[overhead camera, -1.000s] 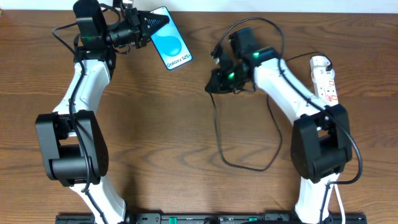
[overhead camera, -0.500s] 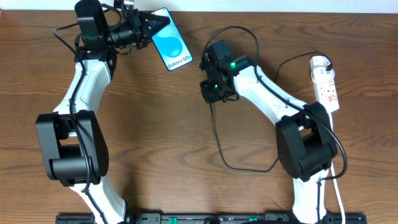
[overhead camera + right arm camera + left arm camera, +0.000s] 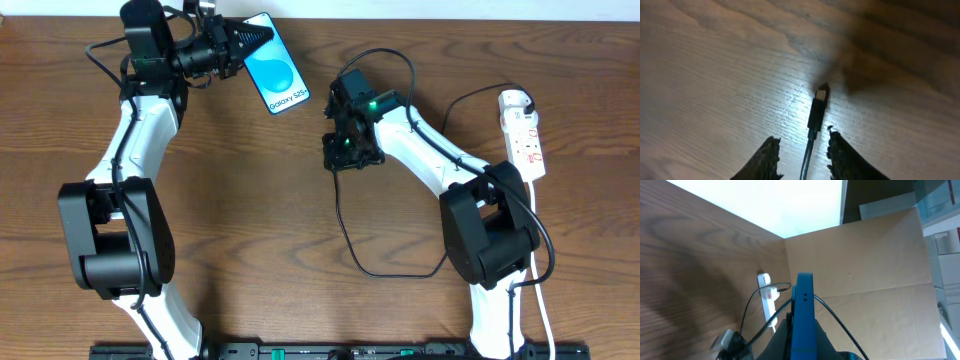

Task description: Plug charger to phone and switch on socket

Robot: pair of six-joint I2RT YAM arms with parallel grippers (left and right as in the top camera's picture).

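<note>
While left gripper (image 3: 264,33) pinches phone (image 3: 279,72), charger (image 3: 816,112) (unheld)

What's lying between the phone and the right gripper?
Nothing: bare table between the phone and the right gripper, shown in the overhead view.

"Galaxy S25+" in dark letters on pale part of screen of phone (image 3: 276,68), overhead view.

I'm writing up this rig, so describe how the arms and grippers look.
The left arm and right arm have white curved shells, bulky black joint housings and thin black cables alongside. Green lights glow near the right wrist. The left gripper and right gripper are black, each with two tapered fingers.
</note>
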